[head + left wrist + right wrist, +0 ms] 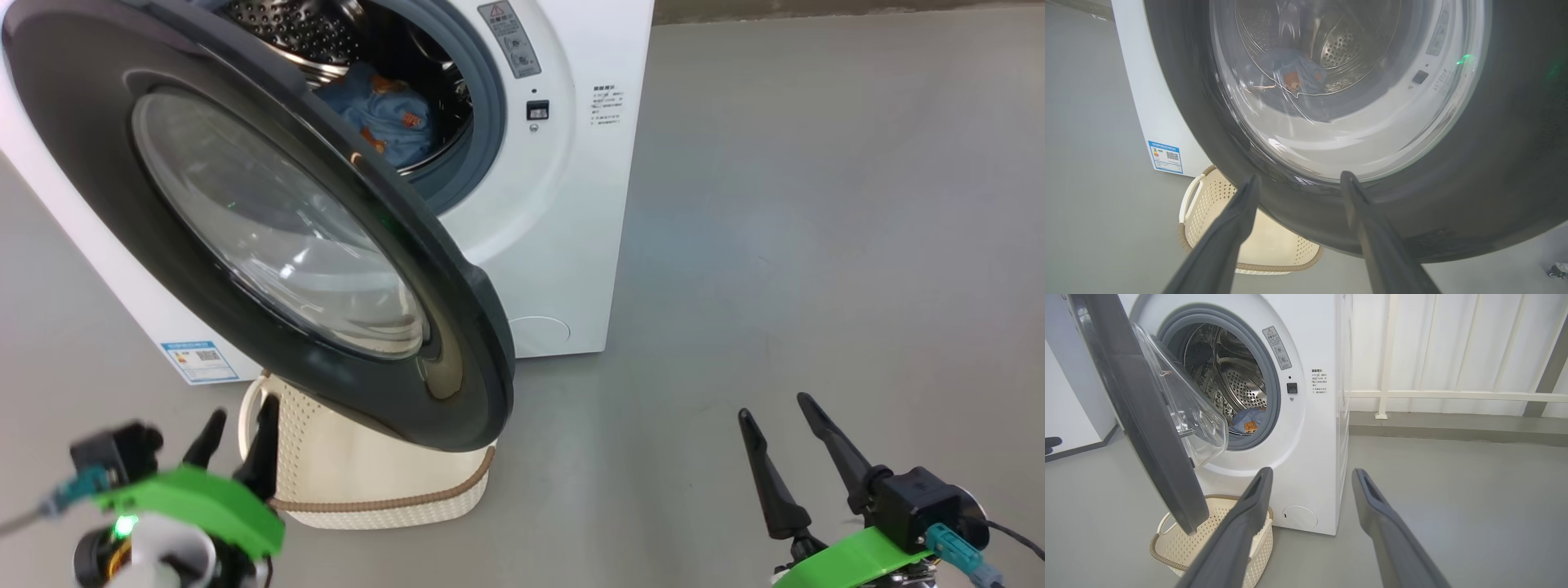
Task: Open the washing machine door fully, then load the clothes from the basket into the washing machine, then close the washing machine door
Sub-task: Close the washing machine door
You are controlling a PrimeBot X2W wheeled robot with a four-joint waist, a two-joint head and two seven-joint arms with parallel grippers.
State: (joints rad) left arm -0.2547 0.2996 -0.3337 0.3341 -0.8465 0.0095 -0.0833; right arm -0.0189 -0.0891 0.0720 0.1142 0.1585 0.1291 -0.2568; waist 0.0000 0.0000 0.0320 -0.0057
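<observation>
The washing machine [563, 163] stands with its washing machine door [269, 220] swung partway out toward me. Light blue clothes [384, 118] lie in the steel drum; I see them through the door glass [1294, 73] and through the opening [1249, 418]. The basket [367, 474] sits on the floor under the door's lower edge, and what shows of its inside [1180, 543] holds no fabric. My left gripper [242, 420] is open beside the basket's left handle, its fingers pointing at the door's outer face [1494, 163]. My right gripper [774, 406] is open over bare floor, right of the machine.
Grey floor [816, 245] stretches free to the right of the machine. A white railing and panelled wall [1453, 394] stand behind it. A blue label sticker [200, 361] marks the machine's lower left side.
</observation>
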